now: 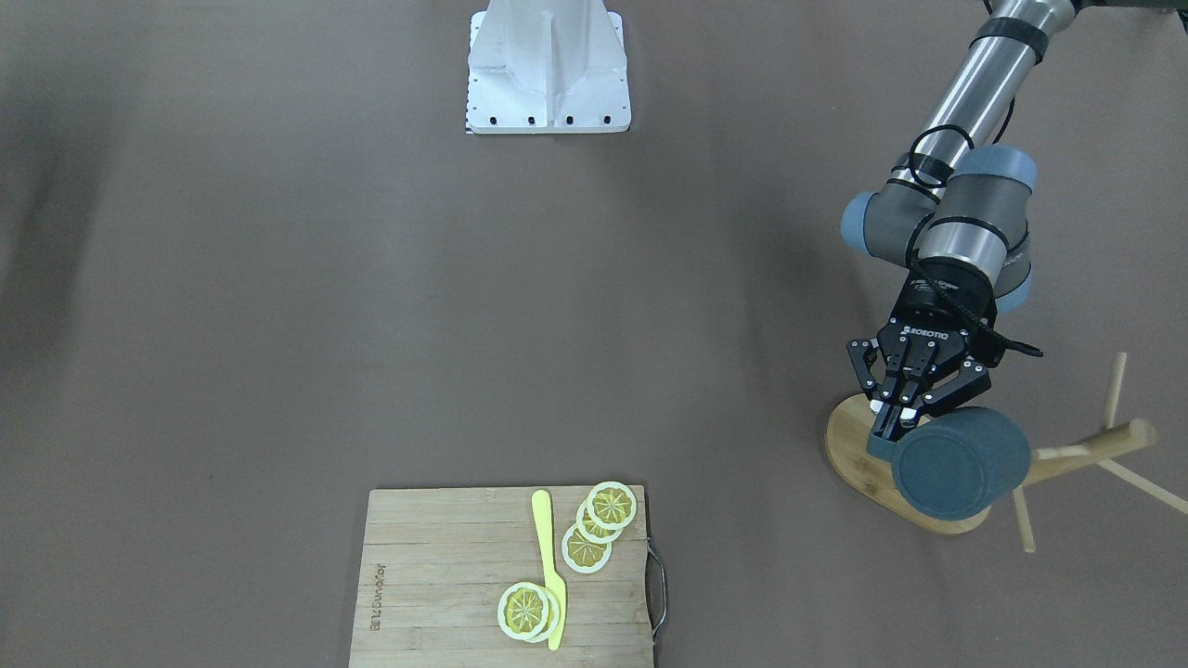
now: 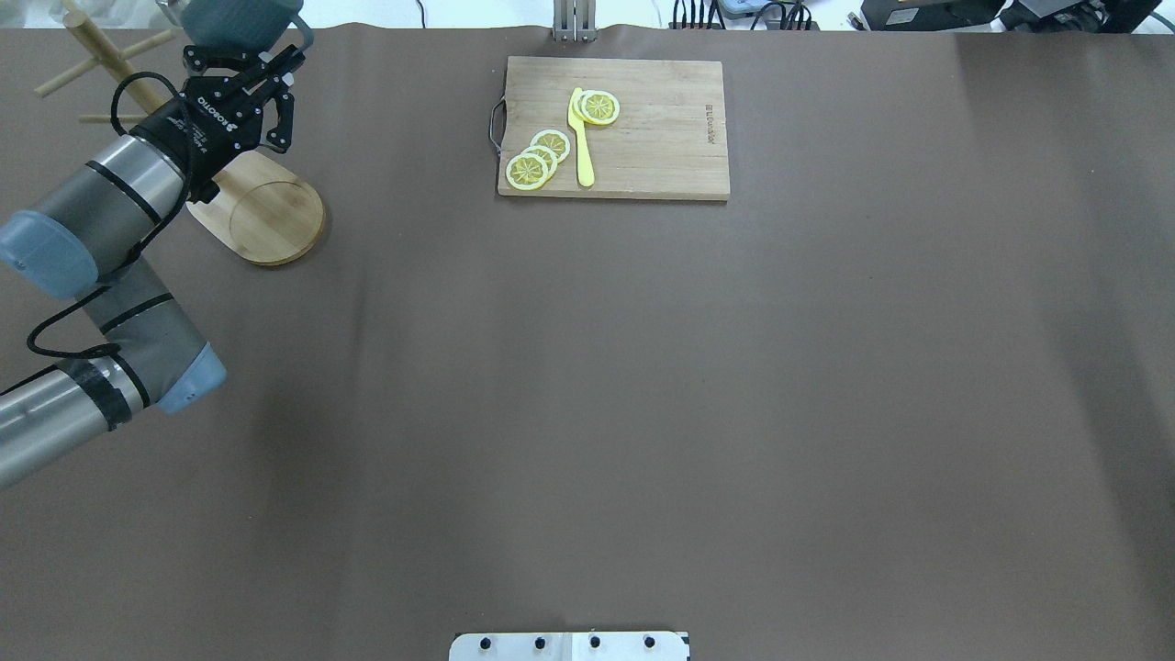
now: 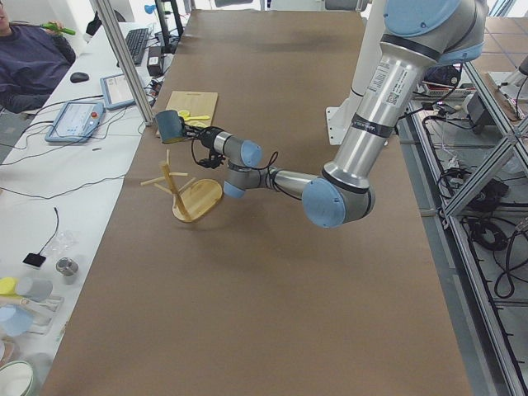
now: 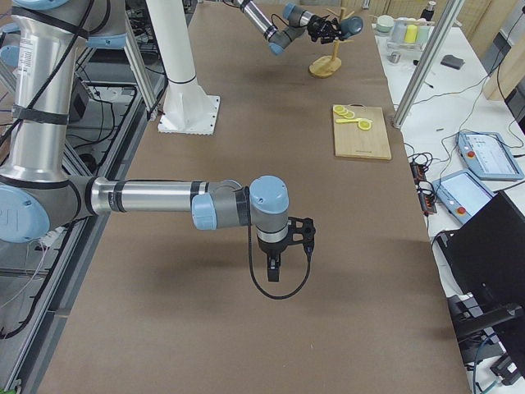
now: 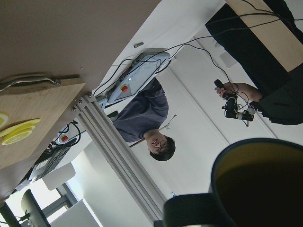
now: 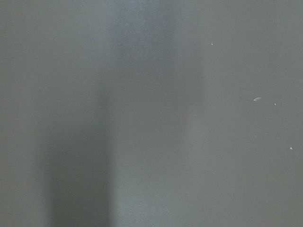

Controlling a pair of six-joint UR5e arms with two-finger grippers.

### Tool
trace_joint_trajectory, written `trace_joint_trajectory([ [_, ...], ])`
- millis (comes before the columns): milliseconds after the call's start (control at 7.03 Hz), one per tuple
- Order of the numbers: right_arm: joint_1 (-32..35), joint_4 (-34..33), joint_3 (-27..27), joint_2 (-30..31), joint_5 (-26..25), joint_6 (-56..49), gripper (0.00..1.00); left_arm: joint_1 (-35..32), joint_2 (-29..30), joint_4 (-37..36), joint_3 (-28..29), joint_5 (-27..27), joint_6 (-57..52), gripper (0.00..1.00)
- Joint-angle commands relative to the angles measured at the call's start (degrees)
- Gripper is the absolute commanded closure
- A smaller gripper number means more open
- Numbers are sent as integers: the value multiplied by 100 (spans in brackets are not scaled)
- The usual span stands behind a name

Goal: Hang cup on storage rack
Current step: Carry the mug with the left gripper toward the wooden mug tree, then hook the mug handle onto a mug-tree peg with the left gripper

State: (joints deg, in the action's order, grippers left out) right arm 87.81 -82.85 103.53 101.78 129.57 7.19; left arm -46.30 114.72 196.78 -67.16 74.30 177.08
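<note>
1. The jaws of the left gripper (image 1: 898,419) are pinched narrow on the cup (image 1: 961,464) at its mouth end. The views do not show whether they hold the wall or the handle.
2. The cup hangs in the air over the storage rack (image 1: 854,455), near the top of its post (image 1: 1095,445). As far as the views show, it touches no peg.
3. The cup's long axis, from mouth to base, is tilted rather than upright. The flat base faces mostly up, tilted toward the cutting board, and the olive-lined mouth opens mostly down. The handle cannot be clearly made out, so which way the loop faces is uncertain.
4. Risk: a thin pinch at one end leaves most of the cup's weight hanging beyond the jaws. The cup could swivel or slip if it is nudged.
5. Risk: the pegs (image 1: 1118,376) are slim and the rack looks light. If the cup's body meets a peg or the post, it could shove or tip the stand.
6. Risk: if the jaws let go before a peg has passed through the loop, the cup would drop onto the base or the counter (image 1: 371,278).
7. The right gripper (image 4: 275,267) hangs well apart over bare counter, and its jaws cannot be judged. The cutting board (image 1: 445,575) lies clear of the work.
</note>
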Motion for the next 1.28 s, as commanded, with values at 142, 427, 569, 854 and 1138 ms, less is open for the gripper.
trace_joint_trajectory([
  [142, -1, 49, 1, 0, -45, 2, 0, -72, -370, 536, 36, 49, 20, 100],
  [427, -1, 75, 1, 0, -46, 11, 0, -238, -371, 537, 88, 67, 28, 100],
  [569, -9, 76, 1, -9, -46, 11, 0, -335, -371, 554, 184, 232, 28, 100],
  [854, -10, 76, 1, -17, -46, 11, 0, -327, -362, 756, 510, 225, 11, 100],
  [1138, -10, 76, -8, -53, -46, 11, 0, -310, -362, 756, 546, 216, 11, 100],
])
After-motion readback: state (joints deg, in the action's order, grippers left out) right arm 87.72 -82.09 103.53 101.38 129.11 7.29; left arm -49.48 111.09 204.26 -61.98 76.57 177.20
